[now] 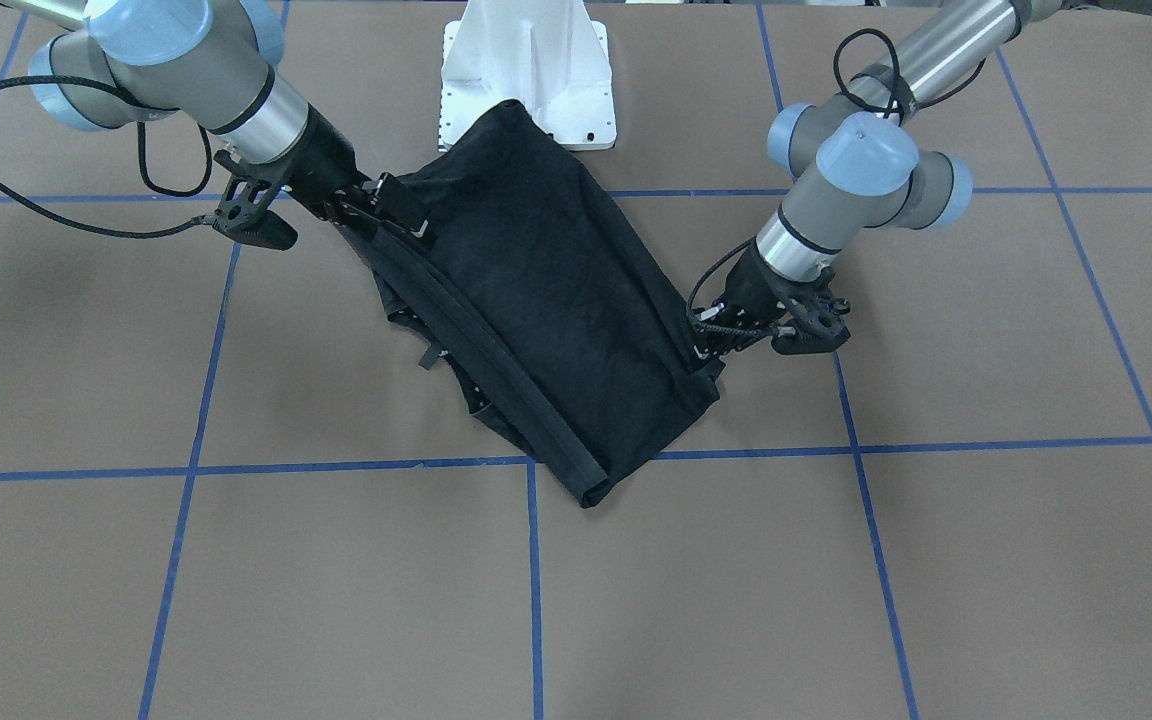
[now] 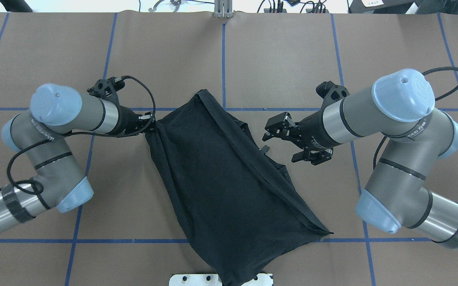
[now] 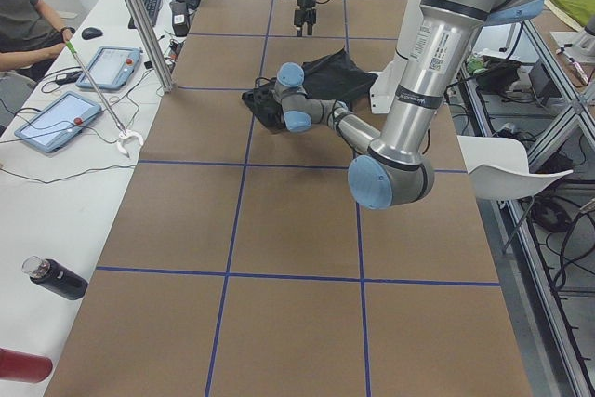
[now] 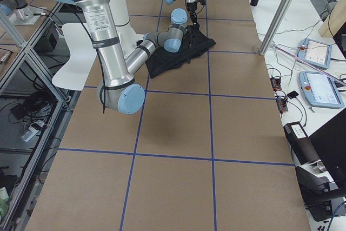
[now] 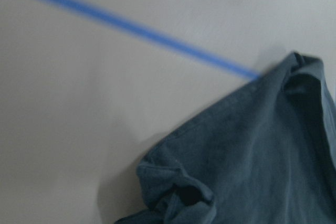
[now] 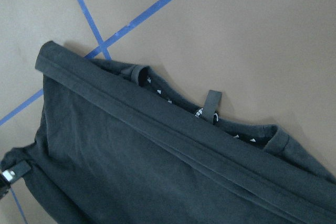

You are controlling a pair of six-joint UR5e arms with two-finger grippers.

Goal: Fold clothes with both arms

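The black shirt (image 2: 221,186) is laid slantwise on the counter (image 2: 292,59), its near end reaching the white base (image 2: 179,279) at six o'clock. Its ten o'clock corner is grasped by the left pincer (image 2: 148,124), while the right pincer (image 2: 282,145) is held released near the two o'clock collar edge. That edge would best be pinched through all layers before lifting.
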